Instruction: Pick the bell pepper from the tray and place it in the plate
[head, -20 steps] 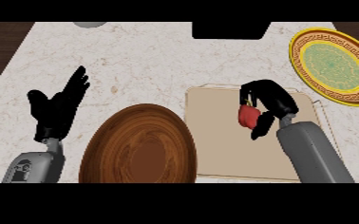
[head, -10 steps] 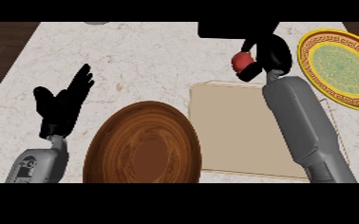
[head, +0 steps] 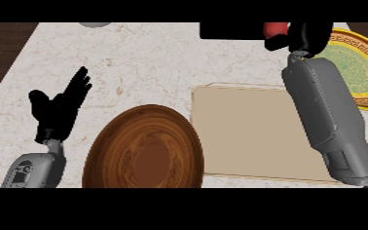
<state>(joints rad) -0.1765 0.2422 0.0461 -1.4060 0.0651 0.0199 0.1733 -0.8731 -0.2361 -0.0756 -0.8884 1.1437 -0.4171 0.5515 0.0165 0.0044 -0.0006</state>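
The right hand [head: 305, 35] is at the far edge of the counter [head: 151, 63], its grey forearm stretching up along the right side of the view and crossing the right edge of the beige tray [head: 251, 131]. Its black fingers are curled round the red bell pepper [head: 275, 29], which shows only as a small red patch at the hand's left side, lifted clear of the tray and just beside the left rim of the yellow-rimmed green patterned plate [head: 350, 58]. The pepper is not over the plate's middle; it sits in front of a dark object [head: 230, 30] at the counter's far edge.

The left hand [head: 61, 108] rests at the lower left, fingers straight and pointing up and away, thumb spread, holding nothing. Between it and the tray lies a brown wooden plate [head: 144, 148], its right rim overlapping the tray's left edge.
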